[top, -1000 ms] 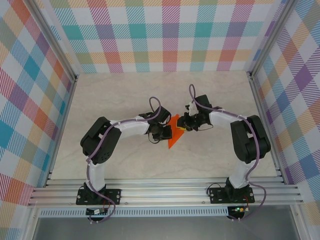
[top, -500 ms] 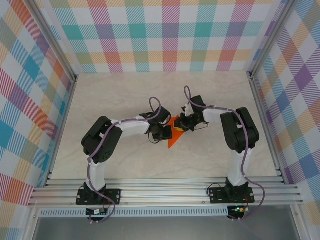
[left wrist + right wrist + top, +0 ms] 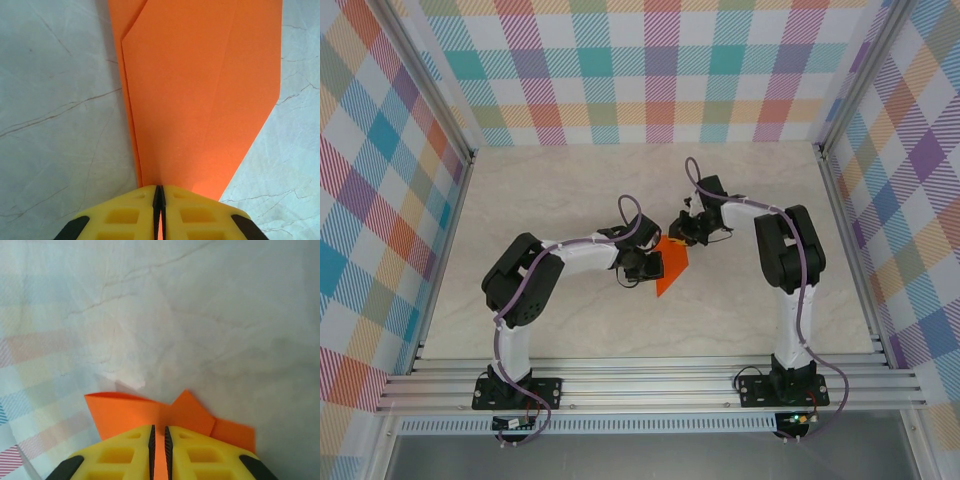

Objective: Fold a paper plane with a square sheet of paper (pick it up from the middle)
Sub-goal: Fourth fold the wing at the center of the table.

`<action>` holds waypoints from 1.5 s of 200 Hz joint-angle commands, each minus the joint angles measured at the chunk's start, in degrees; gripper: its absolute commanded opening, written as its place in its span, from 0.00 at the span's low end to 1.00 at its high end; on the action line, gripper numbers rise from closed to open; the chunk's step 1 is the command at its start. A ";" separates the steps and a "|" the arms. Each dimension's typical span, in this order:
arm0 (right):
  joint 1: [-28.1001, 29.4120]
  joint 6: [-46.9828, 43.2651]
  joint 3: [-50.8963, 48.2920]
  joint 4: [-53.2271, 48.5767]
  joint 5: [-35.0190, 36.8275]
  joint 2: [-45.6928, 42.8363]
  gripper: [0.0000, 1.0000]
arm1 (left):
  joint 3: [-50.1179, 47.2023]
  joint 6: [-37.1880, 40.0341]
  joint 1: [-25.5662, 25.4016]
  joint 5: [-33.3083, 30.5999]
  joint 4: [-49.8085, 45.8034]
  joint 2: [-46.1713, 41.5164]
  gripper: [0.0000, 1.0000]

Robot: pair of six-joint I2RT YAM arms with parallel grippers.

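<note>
The paper plane [image 3: 670, 268] lies near the middle of the worktop [image 3: 540, 200], well away from all four edges. It looks only half made to us. It is a flat orange shape with a long fold line [image 3: 131, 115] running down one side.

Our left hand [image 3: 647, 266] is closed tight on the narrow end of the plane. Its yellow fingers [image 3: 120, 215] meet, and the paper comes out from between them. Our right hand [image 3: 686, 230] is closed on the other end, the one nearer the far edge of the worktop. In the right wrist view a thin strip of orange sits between its fingers, and the paper there stands up in small bent flaps.

We think the job right now is to hold both ends and make the next fold neat. To do that well, we should keep both grips firm so the paper cannot slip. We should move slowly and pull only a little, because thin paper tears fast. The two hands should move together, so the paper stays smooth between them and does not twist. The bent flaps by the right hand could crumple, so we should lay that end down flat before we press. The new fold should follow the line that is already there.
</note>
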 commanded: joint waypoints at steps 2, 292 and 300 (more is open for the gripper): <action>-2.05 -1.23 2.29 -1.85 0.60 1.24 0.17 | -2.23 0.77 0.22 -1.46 -4.77 0.25 0.12; 1.10 -1.77 -17.49 -3.29 6.11 -16.77 0.48 | -1.95 1.12 0.34 -1.58 -0.27 -5.50 0.19; 1.10 -1.65 -17.53 -3.28 6.06 -16.56 0.48 | -1.76 1.22 0.32 -1.62 -0.34 -5.31 0.19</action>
